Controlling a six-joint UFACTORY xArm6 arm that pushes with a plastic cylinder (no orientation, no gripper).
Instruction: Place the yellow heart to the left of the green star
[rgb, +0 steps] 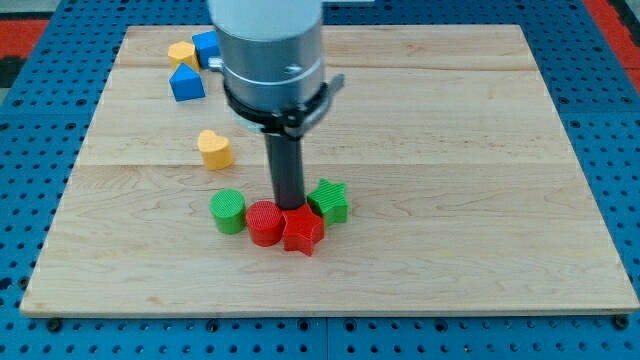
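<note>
The yellow heart (214, 149) lies on the wooden board, left of centre. The green star (329, 200) sits lower and to the view's right of it, touching a red star (302, 231). My tip (288, 207) comes down right behind the red star and a red cylinder (265, 222), just left of the green star. The tip is apart from the yellow heart, which is up and to the view's left of it.
A green cylinder (228, 211) stands left of the red cylinder. At the view's top left are a yellow block (181, 54), a blue block (207, 47) and a blue block with a peaked top (186, 83). The board (480, 200) lies on a blue pegboard.
</note>
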